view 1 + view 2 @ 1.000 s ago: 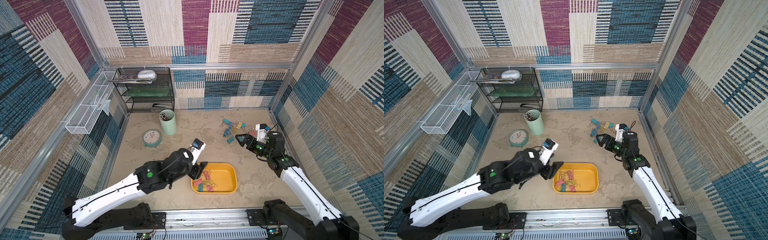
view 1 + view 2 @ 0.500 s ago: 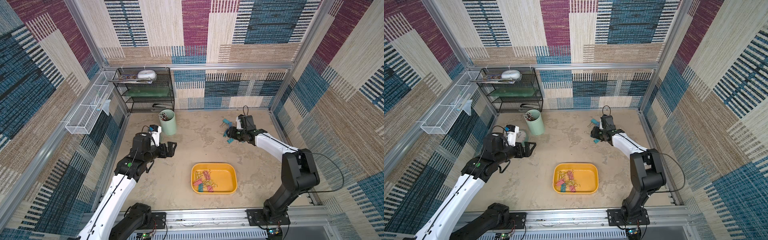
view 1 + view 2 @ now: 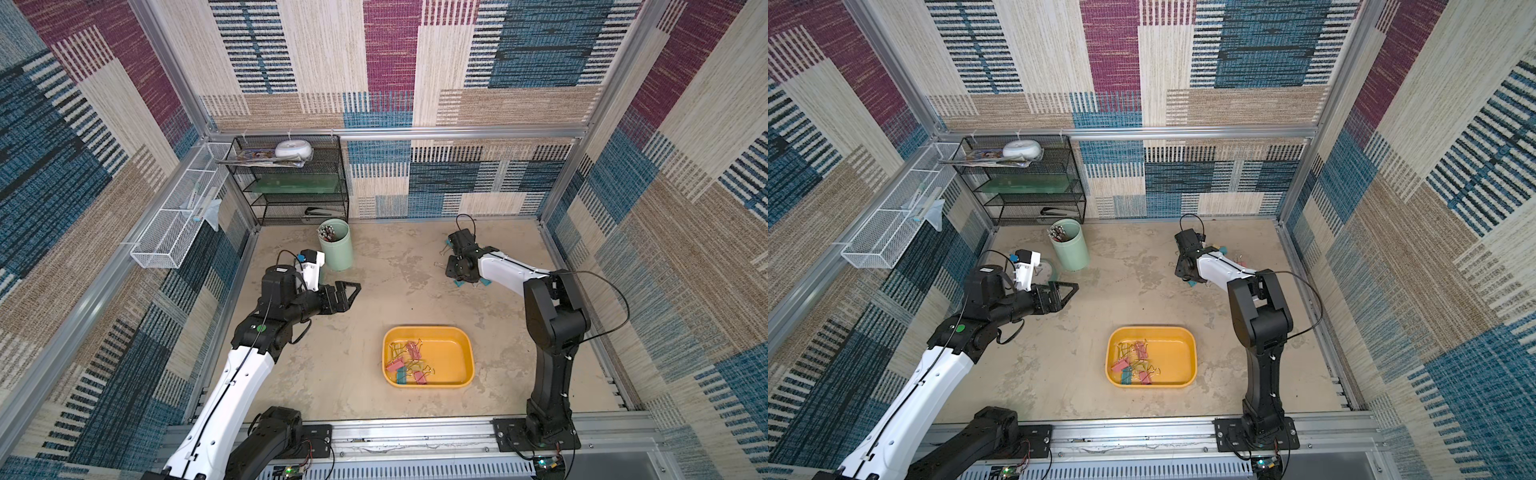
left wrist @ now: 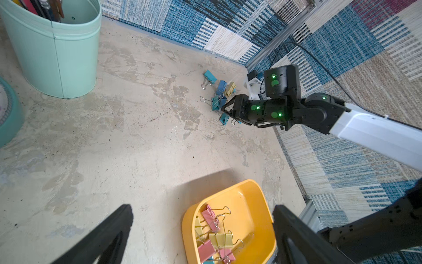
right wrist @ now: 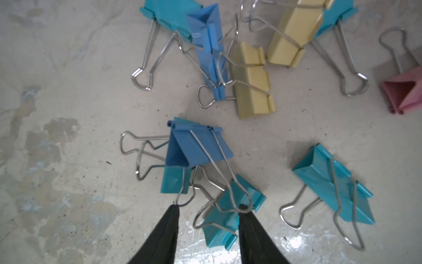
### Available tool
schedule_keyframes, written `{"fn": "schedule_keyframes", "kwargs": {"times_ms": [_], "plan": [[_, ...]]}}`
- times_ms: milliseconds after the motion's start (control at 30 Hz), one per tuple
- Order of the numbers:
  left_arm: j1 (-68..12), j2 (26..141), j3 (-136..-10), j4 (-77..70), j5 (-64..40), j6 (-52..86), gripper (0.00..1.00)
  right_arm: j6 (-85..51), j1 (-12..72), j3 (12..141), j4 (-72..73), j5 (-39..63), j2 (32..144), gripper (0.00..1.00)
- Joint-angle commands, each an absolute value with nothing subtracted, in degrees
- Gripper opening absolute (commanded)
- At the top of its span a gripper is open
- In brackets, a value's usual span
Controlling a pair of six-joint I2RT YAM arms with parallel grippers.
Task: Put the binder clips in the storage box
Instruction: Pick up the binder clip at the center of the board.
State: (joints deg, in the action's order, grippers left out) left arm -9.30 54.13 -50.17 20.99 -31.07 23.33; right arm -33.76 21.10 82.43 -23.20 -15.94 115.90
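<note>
The yellow-orange storage box sits at front centre and holds several pink, yellow and teal binder clips. Several more binder clips lie loose on the floor at the back right. My right gripper points down into that pile. Its fingers stand either side of a teal clip: one touches its edge, and a small gap shows at the other. My left gripper hovers wide open and empty, left of the box.
A mint-green cup of pens stands at the back left, just behind my left arm, with a teal clock beside it. Behind them is a black wire shelf. A white mesh basket hangs on the left wall.
My left arm has pulled back from the box toward the cup with its jaws opened wide. My right arm has reached out to the loose clips and lowered, and its jaws have narrowed around a teal one.
</note>
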Motion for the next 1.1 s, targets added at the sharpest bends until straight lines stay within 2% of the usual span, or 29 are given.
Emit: {"fn": "schedule_keyframes", "kwargs": {"times_ms": [0, 300, 533, 667, 867, 1067], "plan": [[-8.79, 53.86, -50.21, 19.25, -32.7, 23.54, 1.0, -33.11, 21.27, 83.05, -25.36, -20.13, 116.58, 0.43], [-8.33, 54.27, -50.27, 19.07, -35.57, 23.55, 1.0, -32.0, 21.49, 76.48, -23.6, -18.82, 112.32, 0.26], [-8.26, 55.14, -51.12, 20.36, -37.51, 22.22, 1.0, -30.61, 21.69, 67.06, -21.99, -17.49, 103.6, 0.1], [-8.26, 56.47, -53.75, 25.03, -41.56, 16.05, 1.0, -29.61, 21.71, 62.52, -20.89, -17.14, 96.65, 0.01], [-8.26, 55.35, -51.63, 24.65, -42.75, 15.2, 0.99, -29.28, 23.36, 57.37, -19.54, -7.63, 84.46, 0.0], [-8.34, 53.3, -50.04, 21.37, -44.56, 16.46, 1.0, -36.78, 29.93, 45.12, -10.32, 3.49, 61.72, 0.0]]}}
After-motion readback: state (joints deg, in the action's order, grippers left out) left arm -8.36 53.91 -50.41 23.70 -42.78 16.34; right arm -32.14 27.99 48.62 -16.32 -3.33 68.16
